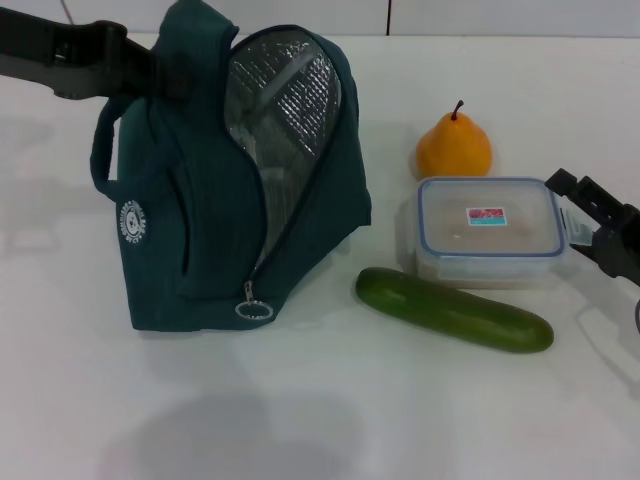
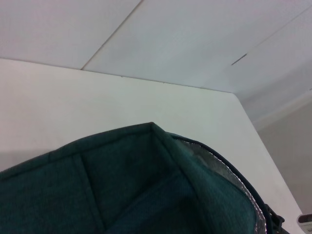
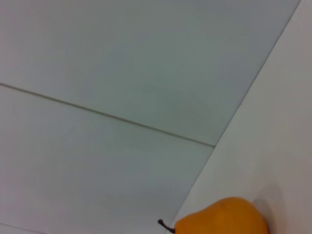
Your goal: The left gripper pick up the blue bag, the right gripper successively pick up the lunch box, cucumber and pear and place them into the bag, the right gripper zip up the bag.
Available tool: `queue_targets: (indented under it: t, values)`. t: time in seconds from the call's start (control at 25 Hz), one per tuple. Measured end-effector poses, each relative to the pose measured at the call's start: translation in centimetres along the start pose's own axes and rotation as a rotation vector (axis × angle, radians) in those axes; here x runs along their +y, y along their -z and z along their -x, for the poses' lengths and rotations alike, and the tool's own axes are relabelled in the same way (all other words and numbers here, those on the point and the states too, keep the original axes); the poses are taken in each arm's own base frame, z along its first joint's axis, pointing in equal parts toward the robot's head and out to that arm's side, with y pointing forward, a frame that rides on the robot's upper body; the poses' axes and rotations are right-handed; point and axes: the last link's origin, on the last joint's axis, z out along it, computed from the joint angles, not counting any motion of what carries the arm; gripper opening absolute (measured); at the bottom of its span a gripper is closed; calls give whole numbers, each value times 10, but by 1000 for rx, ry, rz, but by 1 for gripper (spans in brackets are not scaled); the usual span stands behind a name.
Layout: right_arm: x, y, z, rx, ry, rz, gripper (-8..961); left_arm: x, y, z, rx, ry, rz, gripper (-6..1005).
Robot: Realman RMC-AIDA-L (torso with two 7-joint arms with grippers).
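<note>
While the blue bag (image 1: 200, 230) stands upright on the white table (image 1: 300, 420) with its zip open and foil lining showing, the left gripper (image 1: 150, 65) sits right at the bag's top. It's actually clamped on. Right gripper (image 1: 590, 215) hangs just beside the lunch box (image 1: 488, 232), fingers spread, holding nothing. Cucumber (image 1: 455, 309) lies in front of the box, pear (image 1: 454, 147) right behind it.

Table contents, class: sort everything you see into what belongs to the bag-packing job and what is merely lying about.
Belongs to the job: blue bag, lunch box, cucumber, pear, left gripper, right gripper.

Merely lying about: nothing; only the white table beneath.
</note>
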Motion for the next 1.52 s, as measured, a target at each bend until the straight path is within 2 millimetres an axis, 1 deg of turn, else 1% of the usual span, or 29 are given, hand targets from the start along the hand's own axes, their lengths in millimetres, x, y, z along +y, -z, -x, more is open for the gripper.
queue_targets:
  t: [0.2, 0.64, 1.08, 1.28, 1.4, 1.52]
  values:
    - [2, -2, -1, 15, 3, 12, 856, 0, -1, 0, -1, 0, 1, 41]
    - [1, 1, -3, 17, 0, 9, 748, -1, -1, 2, -2, 4, 3, 42]
    - [0, 1, -3, 15, -1, 2, 301, 0, -3, 2, -14, -2, 2, 42]
    - [1, 1, -3, 15, 3, 7, 133, 1, -4, 2, -15, -5, 3, 42]
    - [2, 0, -2, 16, 7, 11, 97, 1, -4, 2, -15, -5, 4, 42]
    - [3, 0, -2, 19, 15, 18, 98, 1, -4, 2, -16, -6, 5, 42]
